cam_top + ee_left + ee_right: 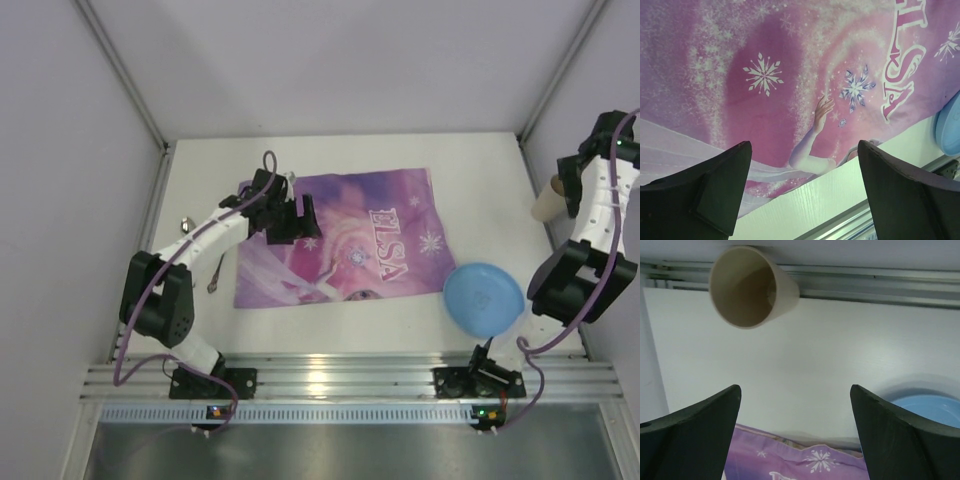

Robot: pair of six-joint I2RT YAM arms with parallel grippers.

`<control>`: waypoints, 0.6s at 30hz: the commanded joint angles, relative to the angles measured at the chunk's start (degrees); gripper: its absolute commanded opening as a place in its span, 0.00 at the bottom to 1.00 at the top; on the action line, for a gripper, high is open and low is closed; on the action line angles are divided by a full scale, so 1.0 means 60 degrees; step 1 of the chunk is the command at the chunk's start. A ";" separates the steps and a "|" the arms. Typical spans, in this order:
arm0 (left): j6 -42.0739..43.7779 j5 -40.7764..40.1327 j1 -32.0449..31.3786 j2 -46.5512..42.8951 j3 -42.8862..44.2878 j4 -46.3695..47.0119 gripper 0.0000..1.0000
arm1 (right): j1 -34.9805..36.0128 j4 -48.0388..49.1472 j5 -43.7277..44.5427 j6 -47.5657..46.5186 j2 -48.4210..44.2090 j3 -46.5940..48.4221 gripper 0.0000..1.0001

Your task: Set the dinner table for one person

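Table (480, 170): the white top is filling the floor of the enclosure, running from the rail with the arm bases out to the back wall.

Placemat (350, 240): purple, printed "ELSA", is lying flat on the middle of the table, slightly askew.

Plate (483, 297): blue, is sitting on the bare table just beside the placemat's near right corner.

Cup (747, 287): beige, is resting near the table's right edge, its mouth facing the right wrist camera; upright or tipped, I cannot tell.

Utensil (215, 273): small and metallic, is lying on the table left of the placemat; its kind is too small to tell.

Left gripper (805, 144): is hanging over the placemat's left part, jaws spread wide, holding nothing.

Right gripper (795, 387): is hovering above bare table between cup and plate, jaws spread wide, gripping nothing.
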 commanded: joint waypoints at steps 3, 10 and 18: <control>0.0663 0.0539 0.0018 -0.0067 -0.0362 0.0596 0.92 | -0.0223 0.1716 -0.0015 0.1946 -0.0817 -0.1780 0.90; 0.0855 0.0977 0.0032 0.0211 -0.0700 0.0814 0.92 | -0.0179 0.3097 0.0262 0.2096 -0.0511 -0.2046 0.88; 0.1059 0.1549 0.0076 0.1192 -0.0203 0.0728 0.90 | -0.0208 0.3260 0.0893 0.2754 -0.0379 -0.2134 0.87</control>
